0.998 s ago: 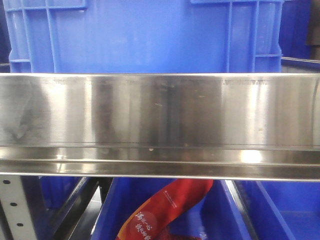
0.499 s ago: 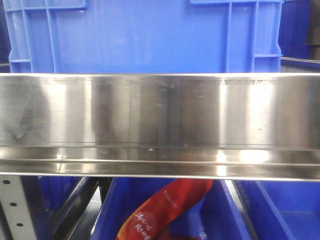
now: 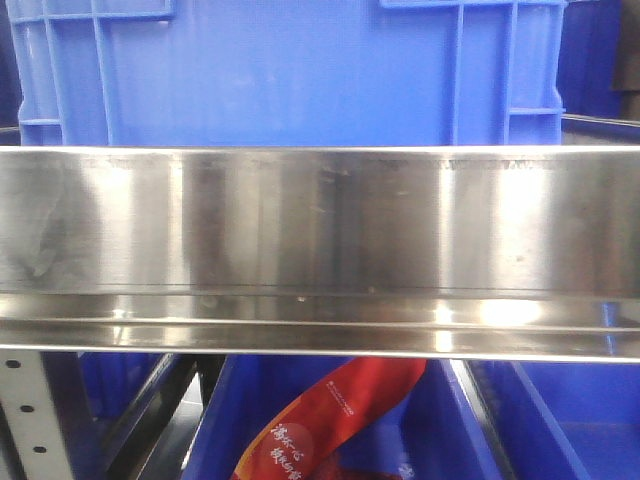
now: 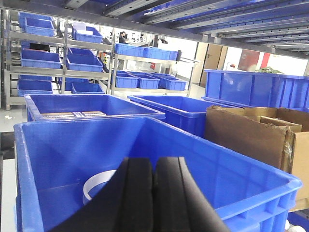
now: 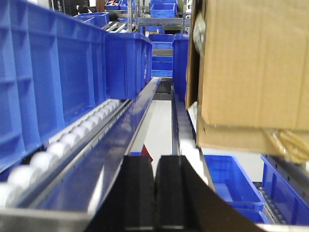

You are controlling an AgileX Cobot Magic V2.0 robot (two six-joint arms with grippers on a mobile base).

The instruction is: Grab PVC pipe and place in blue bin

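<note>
White, perhaps pipe, in blue bin

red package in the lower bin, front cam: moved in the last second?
No. The red package sits at the same spot below the steel rail, between the same frame struts. Only reflections on the rail shifted.

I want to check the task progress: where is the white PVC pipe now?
In the left wrist view, the white PVC pipe lies inside the nearest blue bin, just left of the shut left pincer.
</note>
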